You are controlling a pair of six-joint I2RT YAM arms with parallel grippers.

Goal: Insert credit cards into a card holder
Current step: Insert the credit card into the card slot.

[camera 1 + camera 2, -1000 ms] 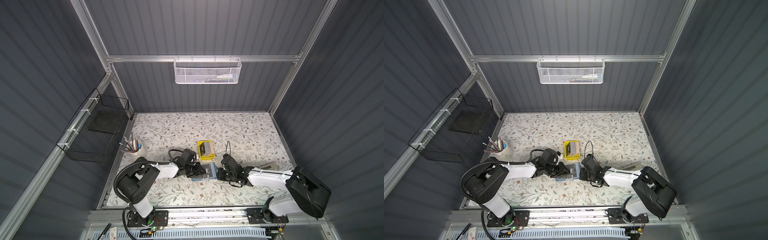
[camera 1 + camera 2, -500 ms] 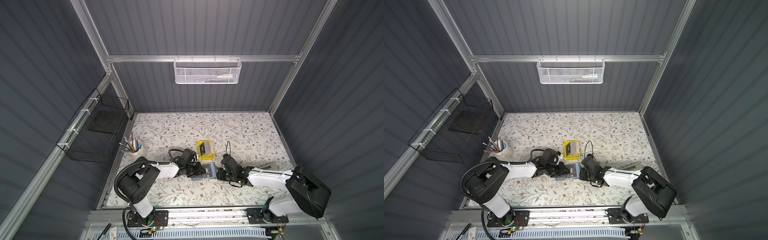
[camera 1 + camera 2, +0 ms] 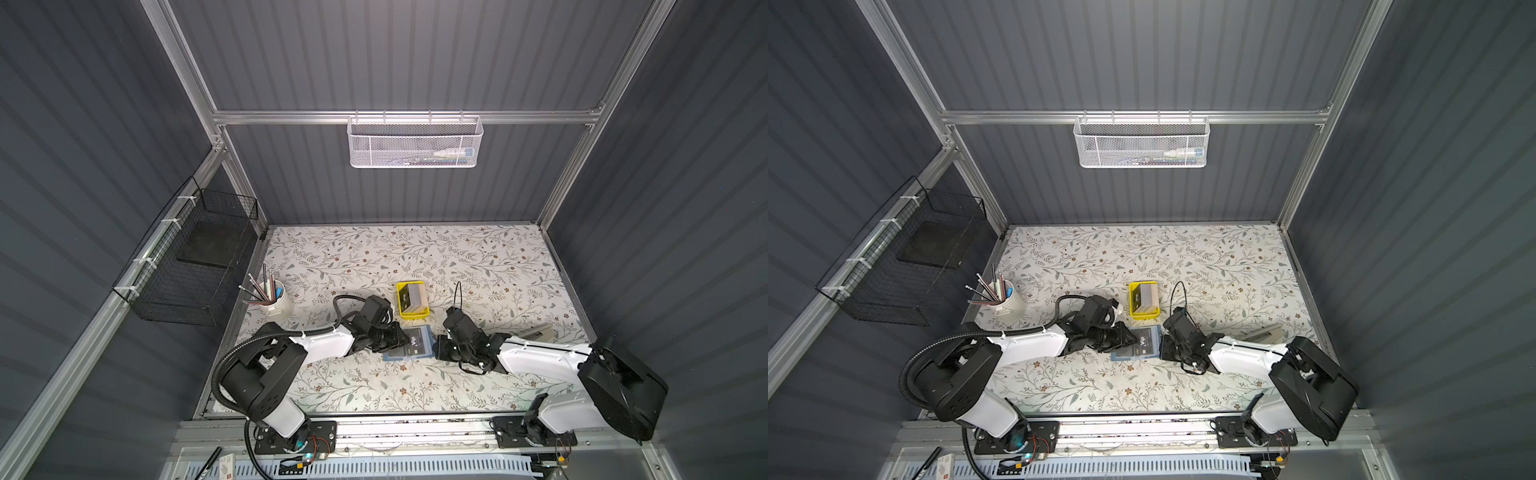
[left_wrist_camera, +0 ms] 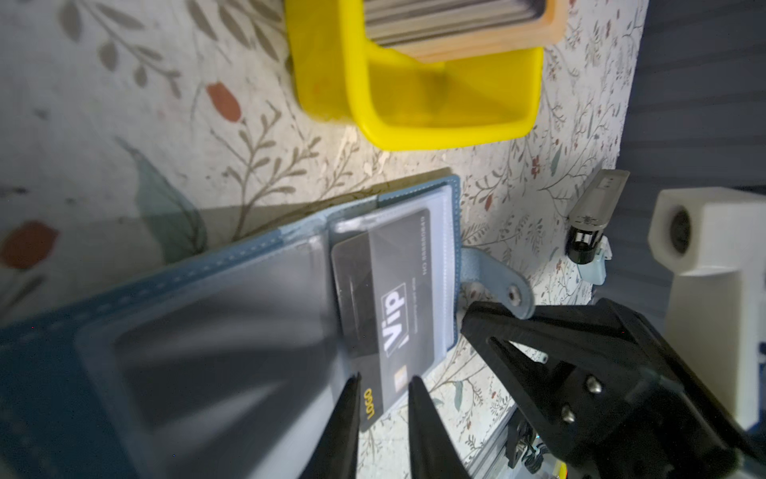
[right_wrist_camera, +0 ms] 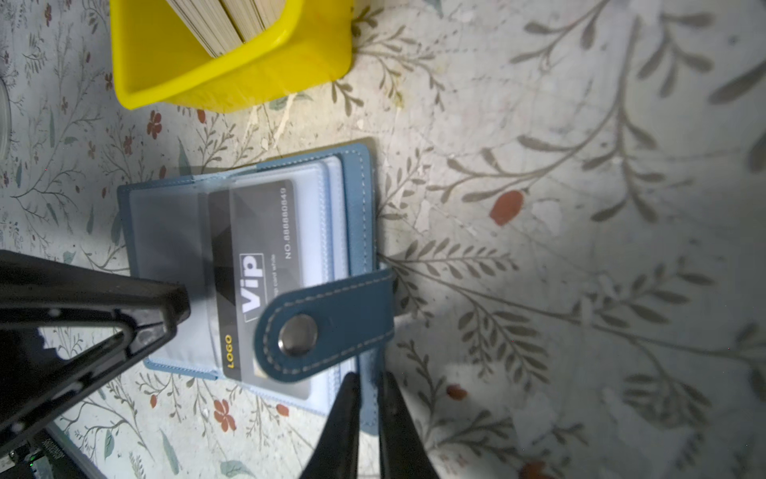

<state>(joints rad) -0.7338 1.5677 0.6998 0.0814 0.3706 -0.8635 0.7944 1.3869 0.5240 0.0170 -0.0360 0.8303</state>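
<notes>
one credit card (image 5: 265, 232) in one card holder (image 5: 358, 199); left jaws narrow, right jaws slightly open at its edge.

Twin overhead views; wrist cameras near card holder (image 5: 356, 207)

left end effector (image 4: 383, 383): slightly parted over credit card (image 4: 393, 298) | card partly in card holder (image 4: 174, 273) sleeve | yellow tray (image 4: 447, 137) beyond

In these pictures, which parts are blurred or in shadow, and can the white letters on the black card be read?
Left wrist view: the near half of the card holder is blurred and dim, yet VIP on the credit card reads clearly. Right wrist view: the snap tab is slightly soft, the card's text sharp. In both top views: even light, everything small.
</notes>
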